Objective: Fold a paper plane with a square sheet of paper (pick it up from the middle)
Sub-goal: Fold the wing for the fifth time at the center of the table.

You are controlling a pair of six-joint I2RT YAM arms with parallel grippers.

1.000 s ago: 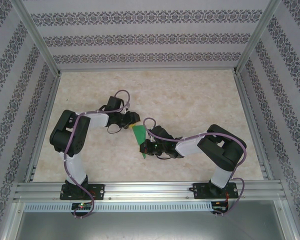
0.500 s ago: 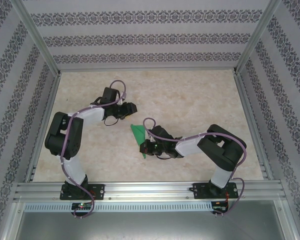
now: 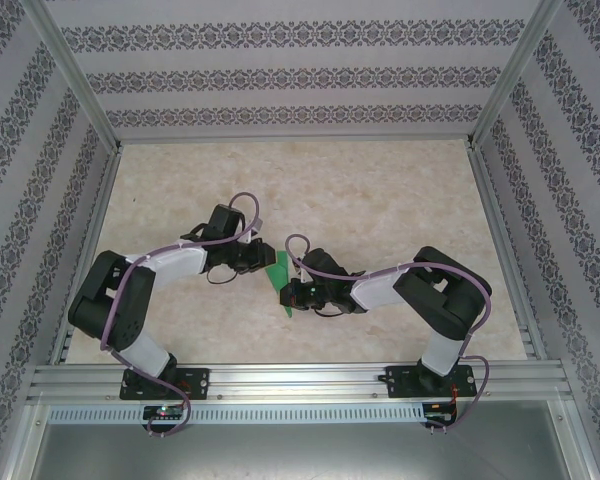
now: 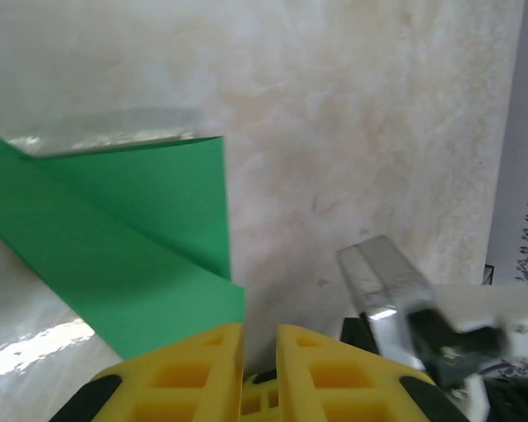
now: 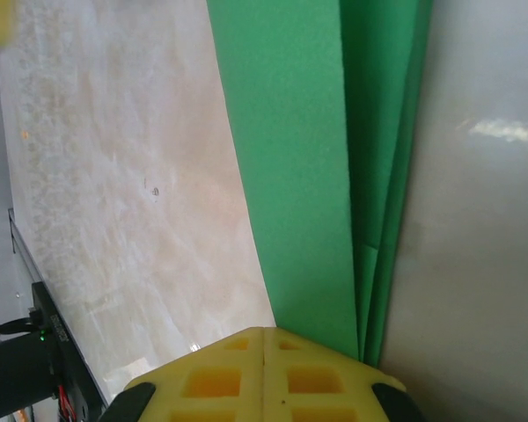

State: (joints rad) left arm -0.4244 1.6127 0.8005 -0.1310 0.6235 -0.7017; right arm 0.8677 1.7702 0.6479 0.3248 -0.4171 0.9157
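The bright green sheet of paper [image 3: 283,277] lies mid-table, folded into a narrow pointed shape with several layers. In the left wrist view it is a folded green panel [image 4: 114,255] left of my fingers, its corner at the left fingertip. My left gripper [image 3: 266,261] [image 4: 260,327] stands at the paper's far left side, jaws a narrow slit apart with bare table showing through. My right gripper [image 3: 293,294] [image 5: 264,331] is shut, its tips against the near end of the paper [image 5: 317,158], whose layers run under the right finger.
The table [image 3: 380,200] is pale marbled, with patterned walls on three sides and a metal frame rail [image 3: 300,378] at the near edge. A grey metal block [image 4: 383,277] of the other arm shows to the right in the left wrist view.
The left arm swung back from the paper, then returned to its left side with jaws much narrower. The paper's spread flap now looks narrower. The right arm stayed put.
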